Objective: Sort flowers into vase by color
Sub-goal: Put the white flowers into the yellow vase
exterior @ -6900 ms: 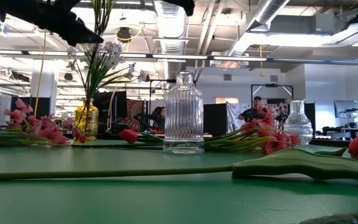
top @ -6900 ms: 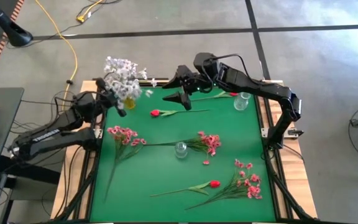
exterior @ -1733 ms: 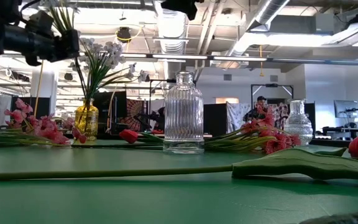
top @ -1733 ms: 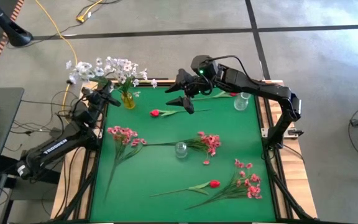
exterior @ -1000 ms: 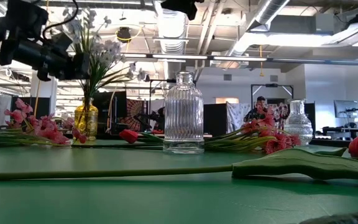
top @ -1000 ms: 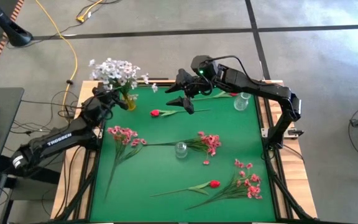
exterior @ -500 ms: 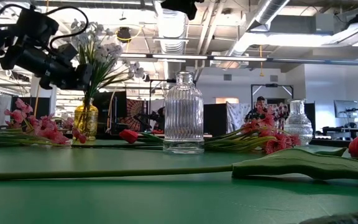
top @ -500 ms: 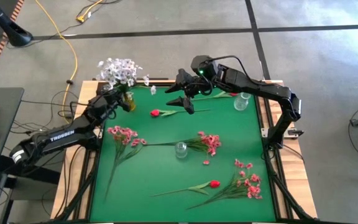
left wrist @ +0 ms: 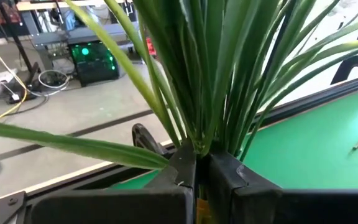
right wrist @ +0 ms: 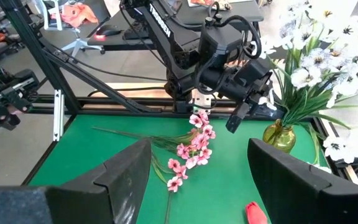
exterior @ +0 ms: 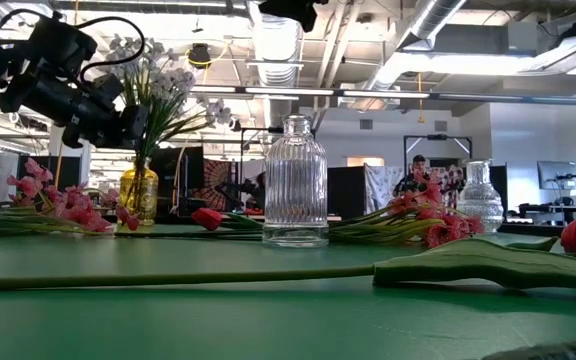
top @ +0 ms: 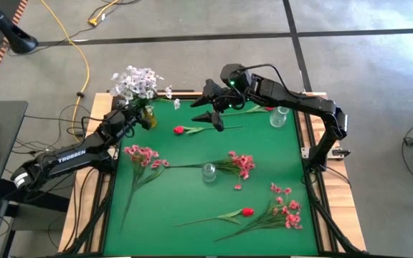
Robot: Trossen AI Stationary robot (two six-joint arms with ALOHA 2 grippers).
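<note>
The whitish-lavender flowers [top: 136, 82] stand with their green stems in a small yellow vase [top: 149, 117] at the table's far left corner. My left gripper [top: 138, 115] is shut on those stems just above the vase, as the low view shows [exterior: 133, 125]. My right gripper [top: 208, 109] hangs open above the far middle of the table, over a red bud [top: 180, 130] lying flat. Its fingers [right wrist: 129, 174] are spread wide in the right wrist view. Pink sprays [top: 143, 156] [top: 241, 163] [top: 285, 209] and a second red bud [top: 247, 212] lie on the green mat. My left gripper pinches the bundle of green stems [left wrist: 197, 140] between its two fingers, low down where the leaves fan out. The fingers come at it from the table's left side, slanting down, and lie across the stems. The stems stand nearly upright, their lower ends in the yellow vase [exterior: 139, 192].
A clear ribbed vase [top: 209, 172] stands mid-table, tall in the low view [exterior: 295, 180]. A second clear vase [top: 278, 117] is at the far right, with another red flower [top: 267, 108] beside it. The green mat [top: 185, 201] is framed by wooden edges.
My left gripper has moved well down, closing in on the yellow vase. The white flower heads have tipped a little to the left over the vase. The right arm has kept still.
</note>
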